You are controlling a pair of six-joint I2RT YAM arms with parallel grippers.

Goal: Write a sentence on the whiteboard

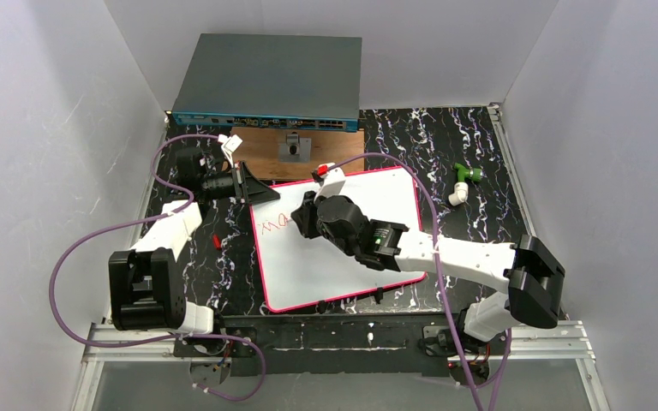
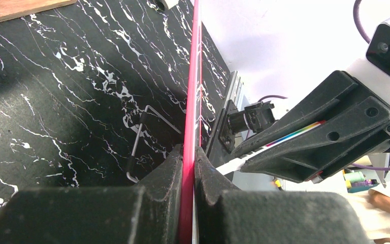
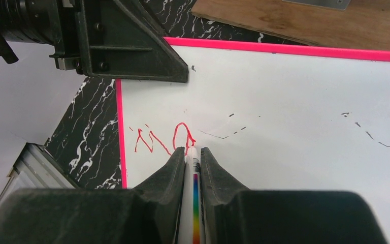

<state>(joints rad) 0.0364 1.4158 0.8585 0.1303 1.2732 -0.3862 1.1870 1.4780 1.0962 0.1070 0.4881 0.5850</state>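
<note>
Eyes on the right gripper first: its two black fingers are squeezed onto a marker, a white barrel with a rainbow stripe. The tip pokes out just past the fingertips and is down on the whiteboard. Right at that tip is the sentence, and it is barely begun! A few wobbly red strokes, a zigzag and a loop, run from just left of the fingers up to the tip. I can't read them as letters with any confidence. Everything to the right of the fingers is bare white, save a few faint dark flecks. My call: the opening word is under way, nearly the whole sentence is left to write, and there's plenty of room ahead.

Over to the left gripper: its fingers are pressed in on the board's pink rim, with the edge sandwiched between them and nothing else in the grip. In the right wrist view that gripper sits beyond and left of the marker tip, at the board's corner, near the red strokes but not touching them. It looks like a steadying hold for the writing arm.

Further out, a brown wooden board lies just beyond the whiteboard's far edge, with a grey network switch behind it, all on a black marbled table.
</note>
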